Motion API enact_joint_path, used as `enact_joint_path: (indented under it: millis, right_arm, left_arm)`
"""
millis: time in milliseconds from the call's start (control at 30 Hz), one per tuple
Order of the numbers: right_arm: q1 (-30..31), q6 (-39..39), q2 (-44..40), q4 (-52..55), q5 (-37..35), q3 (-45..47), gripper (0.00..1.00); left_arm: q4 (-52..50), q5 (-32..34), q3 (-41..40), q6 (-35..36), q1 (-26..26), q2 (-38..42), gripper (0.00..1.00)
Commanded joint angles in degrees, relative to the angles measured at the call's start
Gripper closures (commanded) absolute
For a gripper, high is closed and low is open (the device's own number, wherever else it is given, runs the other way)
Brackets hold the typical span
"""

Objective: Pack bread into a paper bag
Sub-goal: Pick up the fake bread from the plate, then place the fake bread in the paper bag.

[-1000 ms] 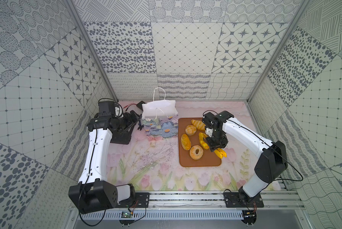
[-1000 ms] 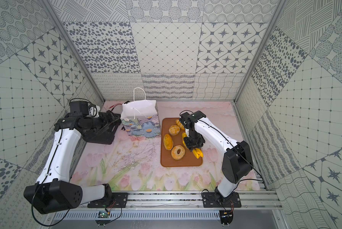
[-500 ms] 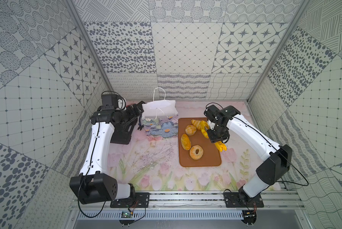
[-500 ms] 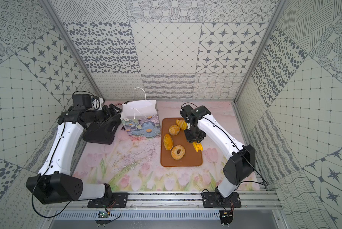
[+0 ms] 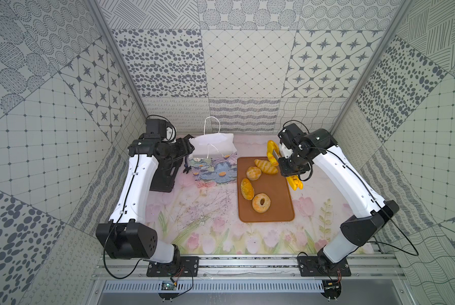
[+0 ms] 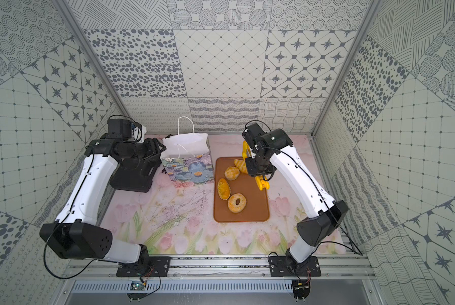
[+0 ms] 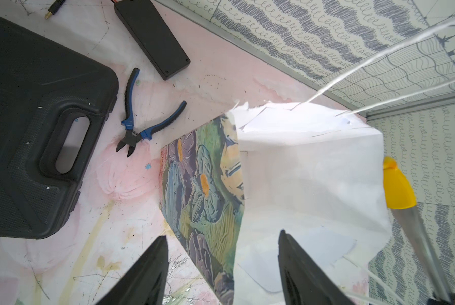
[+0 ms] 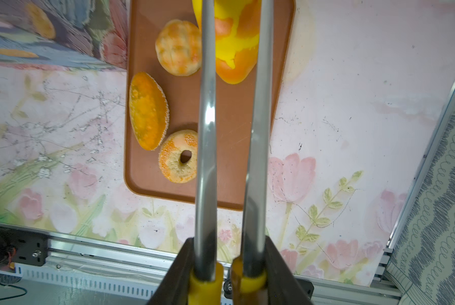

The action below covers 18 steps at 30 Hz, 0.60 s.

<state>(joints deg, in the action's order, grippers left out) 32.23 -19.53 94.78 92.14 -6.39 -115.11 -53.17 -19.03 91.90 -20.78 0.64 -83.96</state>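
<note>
Moved: tongs [image 5: 271, 154] tips raised over tray [image 5: 279, 211], left claw [image 7: 223, 233] reached paper bag [image 5: 213, 171] | bread [image 5: 253, 173]: four pieces seen on tray | paper bag: standing near tabletop [image 5: 208, 224] far edge | left claw spread astride rim; right claw [image 8: 228, 245] clamping tongs | step: likely opening bag; next: pinch rim, swing tongs over mouth

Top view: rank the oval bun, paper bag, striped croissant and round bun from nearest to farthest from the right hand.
1. Striped croissant, tray's far end, beside the right hand.
2. Round bun, just left of it.
3. Oval bun, tray's left edge.
4. Paper bag, left of the tray.
</note>
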Motion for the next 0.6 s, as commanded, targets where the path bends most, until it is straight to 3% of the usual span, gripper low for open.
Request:
enact_joint_path:
  millis: [0,233,367,467,567]
  right_arm:
    - [0.86,-0.51,0.87,0.49,1.04,-7.1,0.81]
    - [4.75,2.59,6.43,4.28,3.49,-25.05,0.82]
    - [6.83,3.12,11.75,5.34,8.75,-36.27,0.82]
    - [7.98,1.86,17.13,8.92,12.54,-46.5,0.82]
    - [8.53,1.06,17.98,8.7,15.05,-47.28,0.82]
  left_arm:
    - [-2.16,3.28,-0.91,4.07,1.17,-0.14,0.32]
    - [-0.57,3.64,-2.36,3.65,1.44,-0.32,0.51]
    - [0.83,3.03,-3.18,3.38,1.45,-0.34,0.54]
    - [1.67,3.42,-3.96,3.41,1.44,-0.39,0.64]
    - [2.05,3.56,-4.86,3.58,1.44,-0.59,0.82]
